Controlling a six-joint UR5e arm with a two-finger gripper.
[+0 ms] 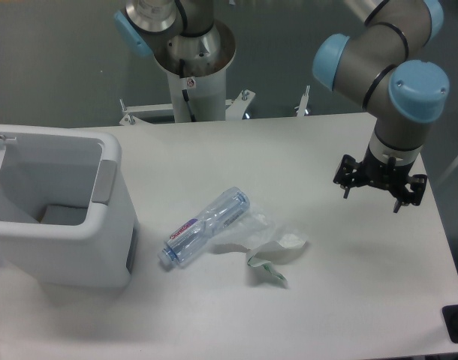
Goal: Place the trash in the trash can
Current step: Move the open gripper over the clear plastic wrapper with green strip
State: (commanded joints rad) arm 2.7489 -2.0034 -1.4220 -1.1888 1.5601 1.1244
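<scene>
The bottle (205,227), clear and crushed, lies on its side near the middle of the table (349,300), its cap end pointing toward the near left and its base toward the far right; a red-and-blue label shows on the half nearer the cap. Just to its right, touching or overlapping its far end, sits the wrapper (268,244), a crumpled translucent-white sheet with a strip of green print trailing toward the near edge. Both pieces rest flat on the white tabletop. To their left stands the trash can (101,225), a boxy white bin with a thick rounded rim and a grey panel on the side that faces the bottle; its mouth is open upward and I can see a dark grey flat surface at its bottom. The bottle's cap end is near the bin's right wall but apart from it. My gripper (381,189) hangs over the right part of the table, well apart from both pieces of trash, pointing downward above its own faint shadow. Its fingers are spread and hold nothing. My arm's base column (190,82) rises behind the far edge of the table.
</scene>
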